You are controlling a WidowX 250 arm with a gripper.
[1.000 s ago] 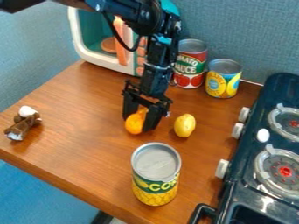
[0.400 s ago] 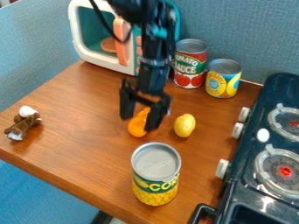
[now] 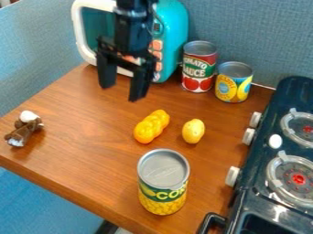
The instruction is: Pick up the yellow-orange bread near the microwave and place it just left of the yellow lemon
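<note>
My gripper (image 3: 123,93) hangs open above the table, in front of the toy microwave, with nothing between its fingers. Below it and a little to the right, an orange-yellow lumpy toy (image 3: 151,126) lies on the wood, apart from the gripper. A small yellow potato-like toy (image 3: 193,131) lies just right of that. Nearer the front edge stands a corn can (image 3: 163,182), upright.
A teal and white toy microwave (image 3: 171,36) stands at the back. Right of it are a tomato sauce can (image 3: 198,66) and a pineapple can (image 3: 233,82). A brown and white toy (image 3: 24,129) lies far left; a dark stove (image 3: 269,169) borders the right.
The gripper has opened and let go of the orange-yellow toy, then risen and moved back to the left. The toy remains on the table, now fully uncovered.
</note>
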